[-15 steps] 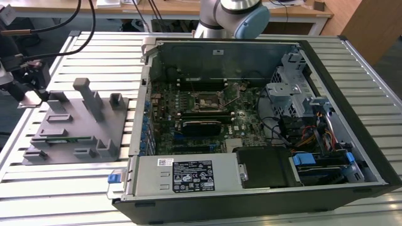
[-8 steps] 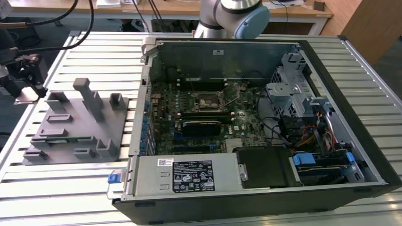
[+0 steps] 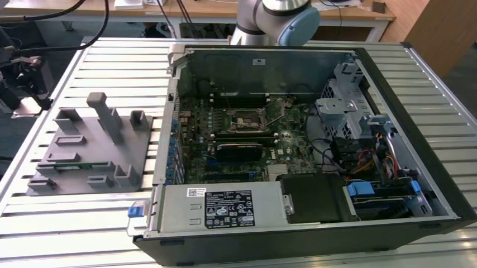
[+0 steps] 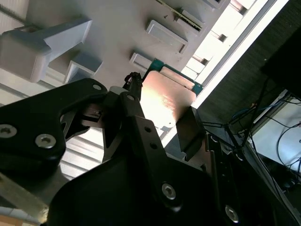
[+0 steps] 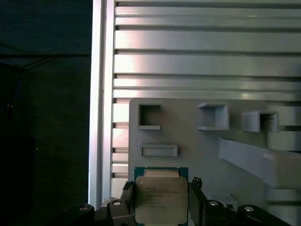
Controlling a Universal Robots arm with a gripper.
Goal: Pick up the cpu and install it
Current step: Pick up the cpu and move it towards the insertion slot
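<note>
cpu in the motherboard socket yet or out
Out: the cpu sits clamped between the gripper fingers over the grey tray in both wrist views.

Obscured: cpu (image 5: 161, 200), over the grey tray (image 5: 188, 132). Lower edge cut off in the first wrist view. One side hidden behind a finger (image 4: 141, 122) of the gripper (image 4: 162, 101) in the second wrist view.
Grey tray: one end out of frame in both wrist views.
Socket (image 3: 244, 124), in the case (image 3: 283, 70) beside the grey tray: contents too small to tell.
</note>
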